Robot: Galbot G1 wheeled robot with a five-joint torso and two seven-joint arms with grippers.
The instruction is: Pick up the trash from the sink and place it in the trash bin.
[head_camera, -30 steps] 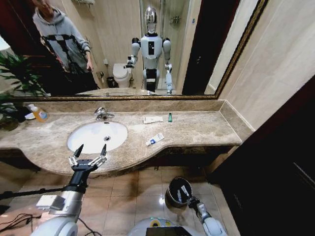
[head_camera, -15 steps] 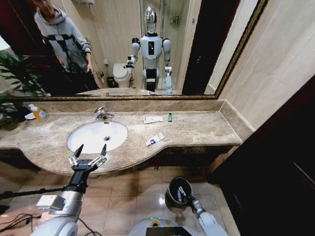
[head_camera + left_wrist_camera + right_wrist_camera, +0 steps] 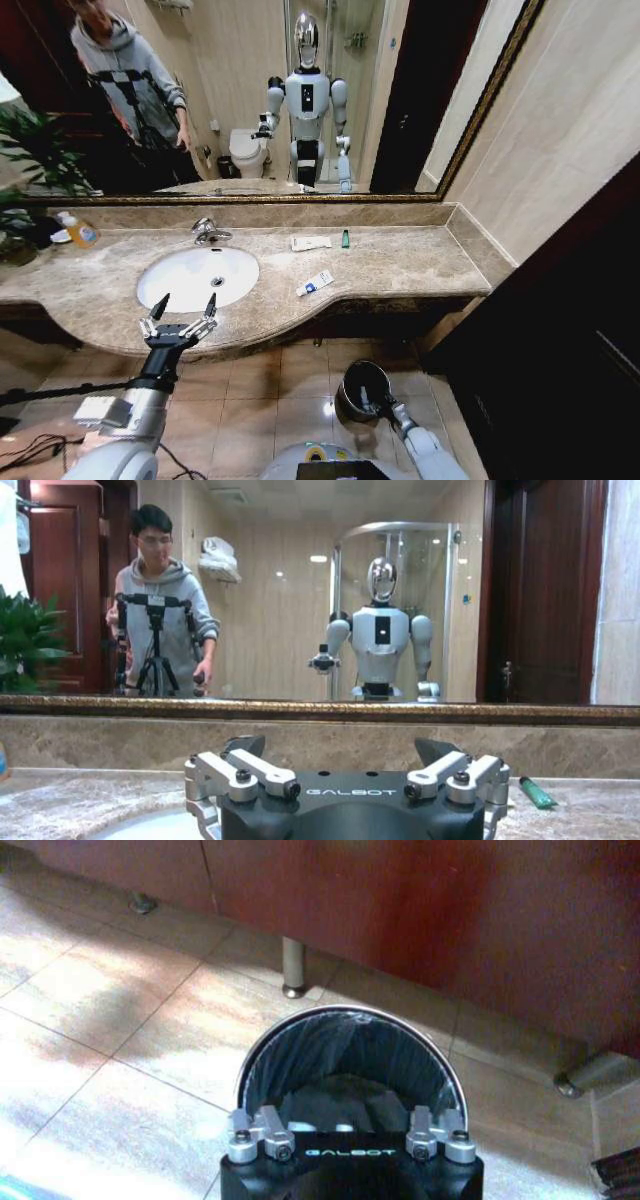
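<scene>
The white oval sink (image 3: 190, 280) is set in the marble counter. To its right lies trash: a white tube with blue marks (image 3: 315, 283), a flat white packet (image 3: 311, 243) and a tiny green piece (image 3: 345, 239) (image 3: 537, 792). My left gripper (image 3: 180, 318) (image 3: 340, 748) hovers open at the counter's front edge, just before the basin, with nothing in it. On the floor below stands the black-lined trash bin (image 3: 352, 380) (image 3: 345, 1054). My right gripper (image 3: 370, 402) (image 3: 350, 1117) hangs open over its mouth, holding nothing.
A white-topped orange bottle (image 3: 80, 233) and a green plant (image 3: 20, 170) stand at the counter's far left. The chrome faucet (image 3: 210, 232) sits behind the basin. Metal cabinet legs (image 3: 292, 967) rise behind the bin. A dark door panel borders the right side.
My right gripper has moved down a little over the bin. The left arm and the items on the counter have not moved.
</scene>
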